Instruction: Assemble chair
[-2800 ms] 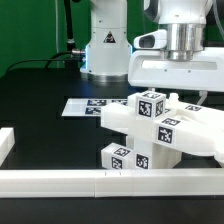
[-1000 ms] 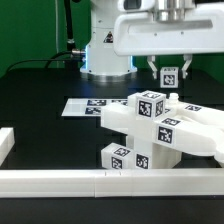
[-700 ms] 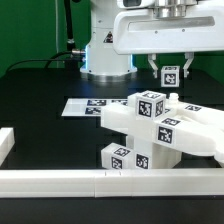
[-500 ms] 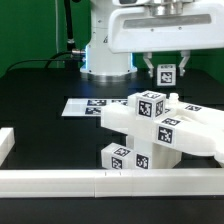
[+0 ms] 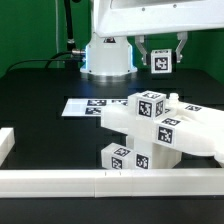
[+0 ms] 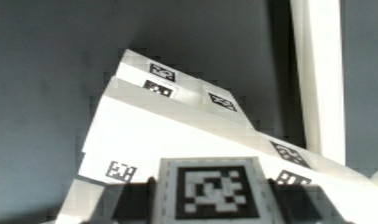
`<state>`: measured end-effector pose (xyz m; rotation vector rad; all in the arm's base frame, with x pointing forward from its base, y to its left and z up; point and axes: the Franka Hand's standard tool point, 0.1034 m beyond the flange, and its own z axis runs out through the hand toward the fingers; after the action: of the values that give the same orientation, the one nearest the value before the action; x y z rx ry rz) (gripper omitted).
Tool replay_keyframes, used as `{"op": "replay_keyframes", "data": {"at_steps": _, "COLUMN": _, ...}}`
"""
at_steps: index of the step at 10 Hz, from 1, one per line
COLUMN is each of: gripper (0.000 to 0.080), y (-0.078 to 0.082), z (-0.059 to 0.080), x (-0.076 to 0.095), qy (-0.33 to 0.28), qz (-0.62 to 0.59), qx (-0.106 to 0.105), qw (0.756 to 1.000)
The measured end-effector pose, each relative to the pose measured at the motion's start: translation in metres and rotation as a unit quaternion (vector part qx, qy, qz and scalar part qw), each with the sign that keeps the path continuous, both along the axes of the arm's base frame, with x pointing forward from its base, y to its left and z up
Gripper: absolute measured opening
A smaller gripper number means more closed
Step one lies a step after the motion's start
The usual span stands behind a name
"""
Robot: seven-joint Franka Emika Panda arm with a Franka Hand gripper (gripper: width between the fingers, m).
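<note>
The partly joined white chair (image 5: 160,125) rests on the black table at the exterior view's right, near the front rail, with several tagged blocks on it. My gripper (image 5: 160,62) hangs well above and behind it, shut on a small white tagged cube (image 5: 160,61). In the wrist view the cube (image 6: 211,188) fills the space between my dark fingers (image 6: 136,200), and the chair's white frame (image 6: 177,120) with its tags lies far below.
The marker board (image 5: 85,105) lies flat on the table at the exterior view's left of the chair. A long low white border rail (image 5: 70,180) runs along the front edge. The arm's base (image 5: 108,55) stands at the back.
My gripper has risen from low behind the chair to well above it, carrying the small cube up with it. The chair has not moved.
</note>
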<state>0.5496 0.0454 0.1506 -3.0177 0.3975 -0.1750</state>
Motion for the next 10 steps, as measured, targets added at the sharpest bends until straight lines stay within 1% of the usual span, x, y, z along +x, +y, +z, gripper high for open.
{"op": "replay_keyframes", "data": {"at_steps": 1, "gripper": 0.0282, "y": -0.001, "z": -0.006, "x": 0.002, "qy": 0.004, "qz": 0.017, "qx": -0.011, "qw": 1.0}}
{"op": "replay_keyframes", "data": {"at_steps": 2, "gripper": 0.0282, "y": 0.001, "z": -0.008, "x": 0.016, "qy": 0.008, "qz": 0.03, "qx": -0.019, "qw": 0.999}}
{"op": "replay_keyframes", "data": {"at_steps": 3, "gripper": 0.0282, "y": 0.006, "z": -0.012, "x": 0.034, "qy": 0.002, "qz": 0.037, "qx": -0.026, "qw": 0.999}}
{"op": "replay_keyframes", "data": {"at_steps": 4, "gripper": 0.0282, "y": 0.01, "z": -0.016, "x": 0.038, "qy": 0.001, "qz": 0.037, "qx": -0.028, "qw": 0.999}}
{"op": "replay_keyframes", "data": {"at_steps": 5, "gripper": 0.0282, "y": 0.012, "z": -0.018, "x": 0.037, "qy": 0.001, "qz": 0.031, "qx": -0.027, "qw": 0.999}}
{"op": "replay_keyframes", "data": {"at_steps": 7, "gripper": 0.0282, "y": 0.009, "z": -0.018, "x": 0.037, "qy": 0.0, "qz": 0.032, "qx": -0.028, "qw": 0.999}}
{"op": "replay_keyframes", "data": {"at_steps": 8, "gripper": 0.0282, "y": 0.008, "z": -0.021, "x": 0.033, "qy": -0.003, "qz": 0.034, "qx": -0.03, "qw": 0.999}}
{"op": "replay_keyframes", "data": {"at_steps": 10, "gripper": 0.0282, "y": 0.012, "z": -0.026, "x": 0.031, "qy": -0.001, "qz": 0.034, "qx": -0.03, "qw": 0.999}}
